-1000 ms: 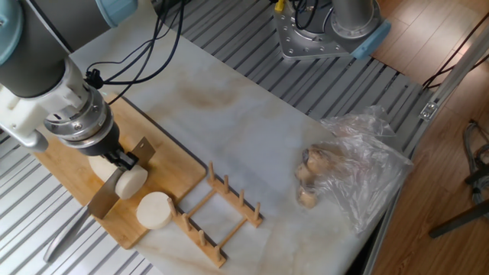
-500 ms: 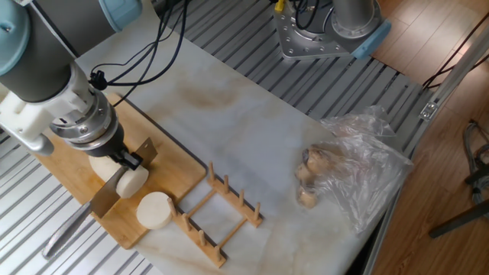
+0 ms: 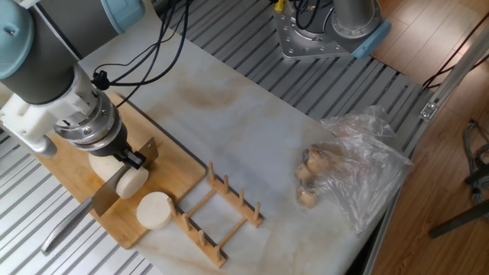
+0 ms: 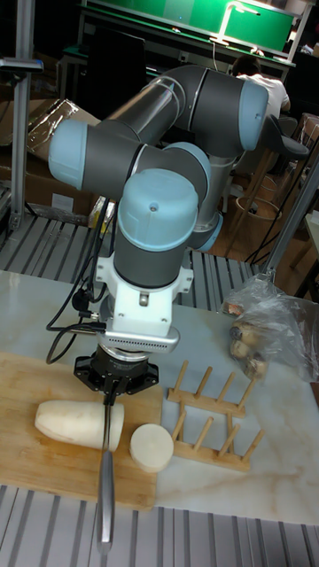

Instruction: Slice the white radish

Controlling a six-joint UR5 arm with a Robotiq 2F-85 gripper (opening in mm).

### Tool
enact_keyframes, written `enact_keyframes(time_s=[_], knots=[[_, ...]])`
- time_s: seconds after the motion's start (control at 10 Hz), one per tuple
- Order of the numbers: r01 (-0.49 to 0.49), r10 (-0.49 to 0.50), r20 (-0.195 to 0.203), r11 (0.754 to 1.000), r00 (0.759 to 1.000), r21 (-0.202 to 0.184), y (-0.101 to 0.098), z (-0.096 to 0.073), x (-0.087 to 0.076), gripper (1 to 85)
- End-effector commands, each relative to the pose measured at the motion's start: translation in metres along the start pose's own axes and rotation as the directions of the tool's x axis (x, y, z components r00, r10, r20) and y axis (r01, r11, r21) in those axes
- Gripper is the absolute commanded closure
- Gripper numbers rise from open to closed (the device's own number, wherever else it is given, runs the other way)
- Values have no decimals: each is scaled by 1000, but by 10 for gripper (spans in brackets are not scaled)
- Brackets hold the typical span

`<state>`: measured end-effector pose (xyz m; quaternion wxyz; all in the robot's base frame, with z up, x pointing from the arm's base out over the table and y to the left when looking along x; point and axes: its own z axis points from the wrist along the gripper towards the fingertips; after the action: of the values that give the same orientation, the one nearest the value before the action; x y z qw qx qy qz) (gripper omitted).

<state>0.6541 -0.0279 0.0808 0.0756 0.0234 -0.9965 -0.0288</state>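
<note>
Marble table (image 3: 252,130), cutting board (image 4: 53,461) at its near corner. Claw (image 4: 110,390) pinches knife (image 4: 106,469), blade into white radish (image 4: 75,422). One round piece (image 4: 151,446) cut; most of the length still whole.

A robotics lab or workshop dressed up as a kitchen bench: a grey-and-blue industrial robot arm (image 4: 168,159) stands over a marble-patterned worktop (image 3: 229,114) laid on ribbed aluminium framing (image 3: 382,84), with loose black cables (image 3: 153,38). Behind it are stacked cardboard boxes (image 4: 44,133), a green-lit bench (image 4: 204,18) and a seated person (image 4: 257,80).
</note>
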Motion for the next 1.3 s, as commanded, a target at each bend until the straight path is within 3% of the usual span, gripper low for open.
enact_keyframes(time_s=[0.0, 0.5, 0.9, 1.1, 1.2], knots=[[2, -2, -7, 1000, 1000, -14, 1, -6, -1, 843], [-11, 11, 13, 999, 1000, -32, 4, 7, -8, 843], [-9, 8, -16, 1000, 1000, -17, 1, -11, -7, 843], [-15, 16, 1, 999, 1000, -41, 5, -4, -8, 843], [-16, 16, 4, 999, 1000, -30, 2, -2, -8, 843]])
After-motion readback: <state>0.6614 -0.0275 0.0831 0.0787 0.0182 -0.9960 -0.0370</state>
